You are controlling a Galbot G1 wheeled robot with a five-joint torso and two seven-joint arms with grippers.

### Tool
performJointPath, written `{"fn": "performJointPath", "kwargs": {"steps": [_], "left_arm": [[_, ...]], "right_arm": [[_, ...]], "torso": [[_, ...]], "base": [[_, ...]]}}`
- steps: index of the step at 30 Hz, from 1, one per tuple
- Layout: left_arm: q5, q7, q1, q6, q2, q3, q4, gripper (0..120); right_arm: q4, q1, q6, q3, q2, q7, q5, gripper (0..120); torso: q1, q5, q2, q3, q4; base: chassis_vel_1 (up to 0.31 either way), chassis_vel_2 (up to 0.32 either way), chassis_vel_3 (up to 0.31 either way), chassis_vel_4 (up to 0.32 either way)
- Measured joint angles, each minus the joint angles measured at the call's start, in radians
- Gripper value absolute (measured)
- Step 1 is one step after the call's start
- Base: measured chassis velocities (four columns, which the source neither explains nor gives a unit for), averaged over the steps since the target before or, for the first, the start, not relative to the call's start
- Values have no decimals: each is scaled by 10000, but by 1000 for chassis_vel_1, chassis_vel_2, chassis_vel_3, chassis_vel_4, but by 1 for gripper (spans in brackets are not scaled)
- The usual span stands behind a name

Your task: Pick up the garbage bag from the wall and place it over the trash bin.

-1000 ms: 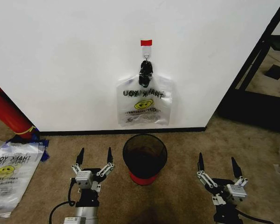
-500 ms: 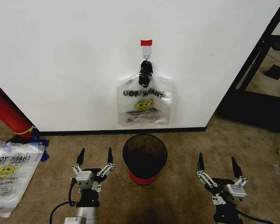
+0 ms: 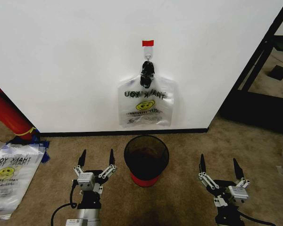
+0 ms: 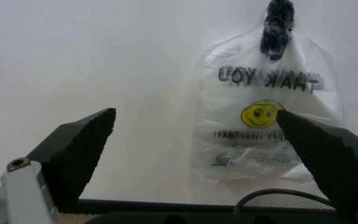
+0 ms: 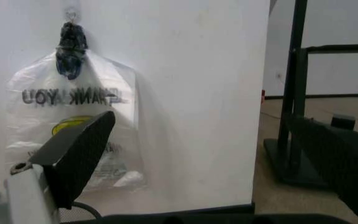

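A clear crinkly garbage bag [image 3: 146,106] [image 4: 266,121] [image 5: 73,130] with black "THANK YOU" print and a yellow smiley hangs on the white wall [image 3: 75,66] from a metal hook under a red tape tab [image 3: 147,43], its top bunched in a black knot. On the carpet below it stands the black wire-mesh trash bin [image 3: 146,160] with a red base. My left gripper [image 3: 96,157] is open, raised at the bin's left. My right gripper [image 3: 218,165] is open, raised at the bin's right. Both are well short of the bag.
A red cylinder [image 3: 7,115] leans at the far left by the wall. A flat stack of like bags [image 3: 9,176] lies on the carpet at the left. A black metal frame [image 3: 259,70] [image 5: 294,93] stands past the wall's right corner.
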Motion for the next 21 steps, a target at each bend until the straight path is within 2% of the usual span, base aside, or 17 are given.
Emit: {"fn": "performJointPath", "kwargs": {"steps": [11,21], "left_arm": [[-772,-7,-253,263,669,-365,21,100],[-1383,-76,-395,529,1004,-665,76,100]], "right_arm": [[393,23,-462,-12,88,-327,375,100],[592,-114,-751,-245,208,-508,7,100]], "torso": [[0,-1,0,0,0],[0,-1,0,0,-1]], "base": [[0,0,0,0],[0,0,0,0]]}}
